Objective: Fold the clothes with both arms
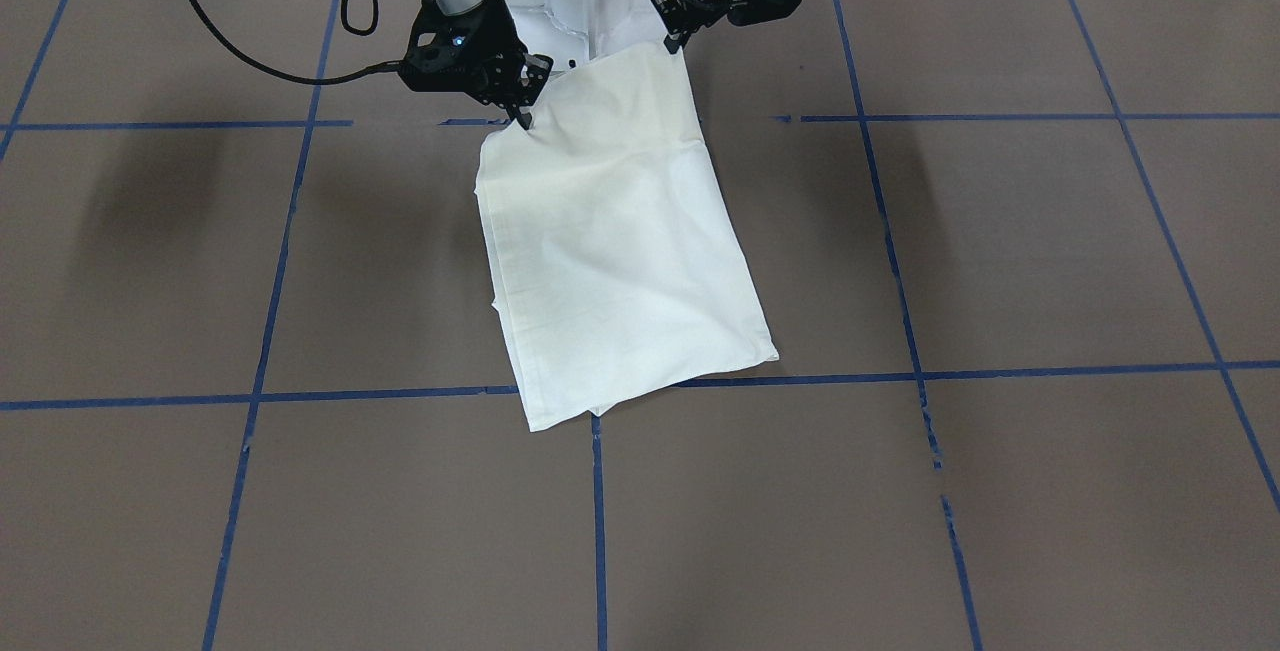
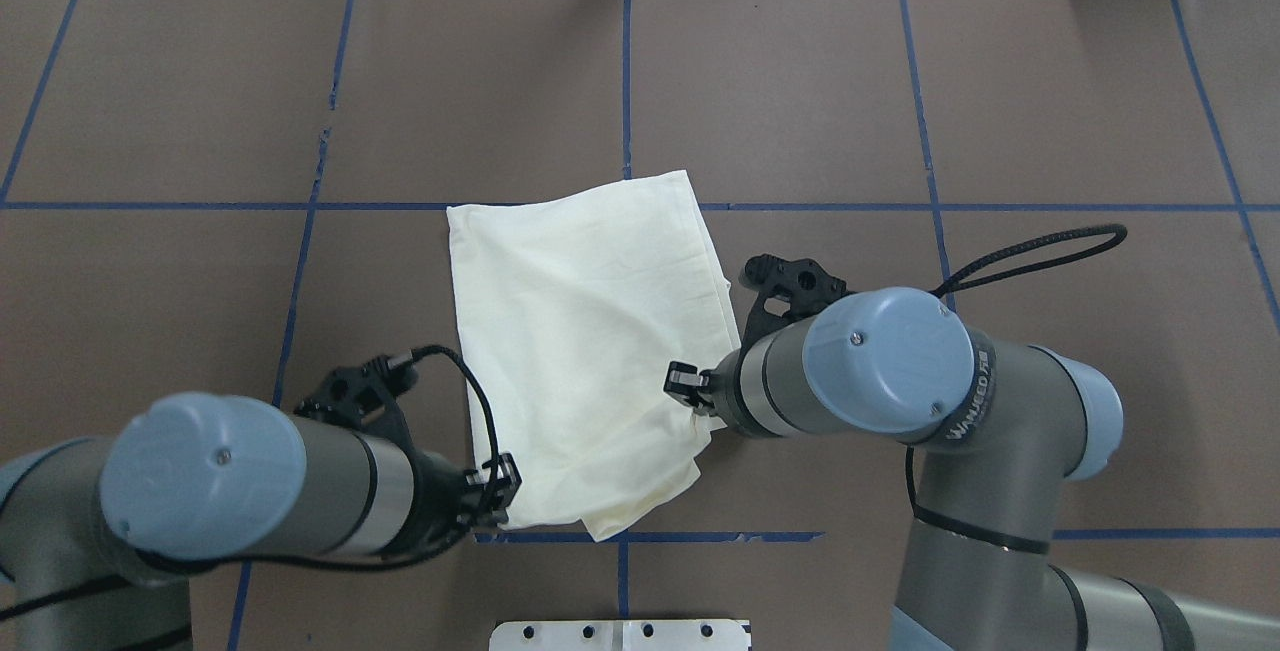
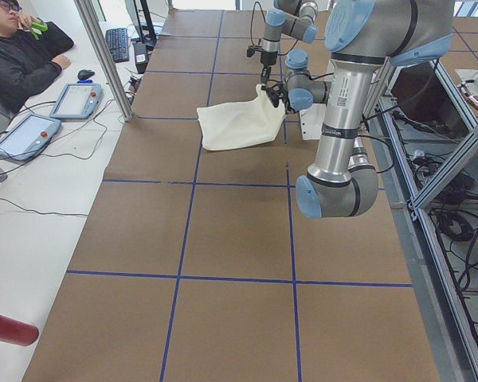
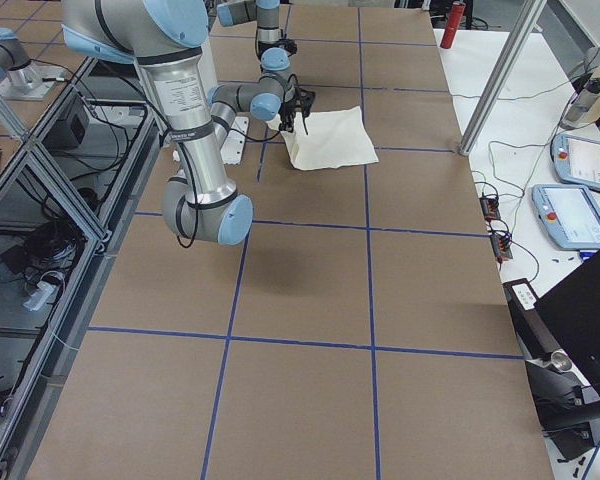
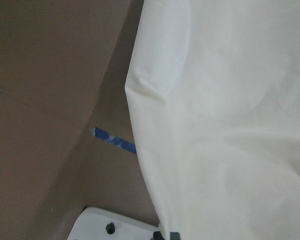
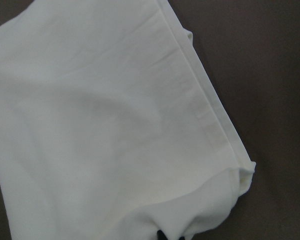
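The clothes are one cream shirt [image 1: 620, 251], folded into a plain rectangle with no print showing, lying on the brown table [image 2: 150, 311] just in front of the robot. Its far part rests flat, and the edge nearest the robot is raised off the table. My left gripper [image 2: 500, 483] is shut on that edge's corner on my left side; the front view shows this left gripper [image 1: 675, 39] with the corner pinched. My right gripper [image 2: 688, 393] is shut on the other near corner, and the front view shows the right gripper [image 1: 522, 116] pinching it. Both wrist views are filled with the hanging shirt [image 5: 230, 125] [image 6: 105, 125].
The white base block [image 2: 620, 634] sits between the arms, right behind the lifted edge. Blue tape lines [image 2: 626, 81] grid the table. Off the table on the far side are a seated person [image 3: 24, 56], two teach pendants [image 3: 76, 99], a metal post [image 3: 103, 56] and a red cylinder [image 3: 8, 329].
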You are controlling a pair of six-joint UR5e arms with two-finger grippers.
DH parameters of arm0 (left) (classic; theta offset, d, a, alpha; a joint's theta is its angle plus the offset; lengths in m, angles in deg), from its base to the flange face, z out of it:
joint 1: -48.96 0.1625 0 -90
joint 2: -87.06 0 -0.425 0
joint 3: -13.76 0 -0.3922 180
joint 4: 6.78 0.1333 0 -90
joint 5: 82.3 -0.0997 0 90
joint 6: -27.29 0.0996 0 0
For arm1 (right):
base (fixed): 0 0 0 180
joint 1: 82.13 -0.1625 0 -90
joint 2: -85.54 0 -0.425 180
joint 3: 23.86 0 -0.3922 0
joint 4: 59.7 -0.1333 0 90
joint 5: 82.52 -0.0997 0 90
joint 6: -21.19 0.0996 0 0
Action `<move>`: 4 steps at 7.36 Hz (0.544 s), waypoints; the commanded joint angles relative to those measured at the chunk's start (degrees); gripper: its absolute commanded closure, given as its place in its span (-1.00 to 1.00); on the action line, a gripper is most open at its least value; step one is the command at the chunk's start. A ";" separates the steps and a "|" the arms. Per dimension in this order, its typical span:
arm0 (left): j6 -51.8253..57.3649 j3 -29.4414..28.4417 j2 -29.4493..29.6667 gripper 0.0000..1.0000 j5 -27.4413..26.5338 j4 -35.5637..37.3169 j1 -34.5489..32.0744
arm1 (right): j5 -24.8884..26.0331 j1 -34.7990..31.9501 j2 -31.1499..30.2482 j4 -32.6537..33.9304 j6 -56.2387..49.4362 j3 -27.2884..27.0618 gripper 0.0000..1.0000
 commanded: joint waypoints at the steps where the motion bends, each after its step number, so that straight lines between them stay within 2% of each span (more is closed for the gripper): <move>1: 8.58 -3.41 2.37 1.00 5.51 0.96 -11.63 | -3.42 -7.31 11.19 -0.67 -3.53 15.60 1.00; 2: 10.87 -7.70 4.90 1.00 6.41 0.43 -15.24 | -4.58 -9.77 13.59 -6.77 -3.44 22.30 1.00; 3: 11.94 -17.14 10.15 1.00 6.33 -0.09 -18.33 | -5.29 -11.71 15.62 -13.27 -3.44 29.32 1.00; 4: 14.56 -25.59 12.20 1.00 6.33 -4.62 -20.62 | -5.56 -12.60 20.16 -15.16 -3.62 37.66 1.00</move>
